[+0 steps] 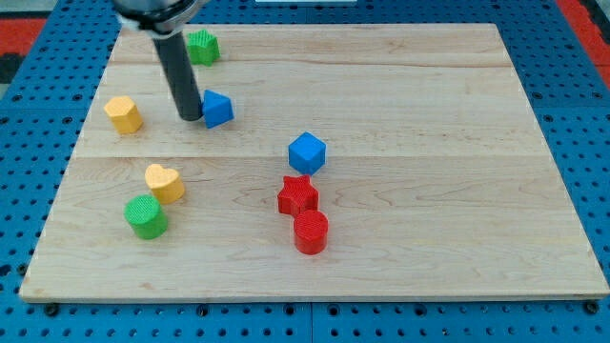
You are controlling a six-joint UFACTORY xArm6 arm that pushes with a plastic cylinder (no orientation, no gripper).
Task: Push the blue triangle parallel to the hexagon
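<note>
Near the tabletop's (400, 67) far-left corner, my tip (192, 117), a jawless end effector holding nothing, touches the blue triangle (218, 109), seemingly light, rigid, pivot-prone; push its left face centrally.

No readable text, labels, brands, numbers or signs are showing anywhere in the frame: nothing on the coloured blocks, the wooden board, the dark rod, or the blue pegboard around the edges.
</note>
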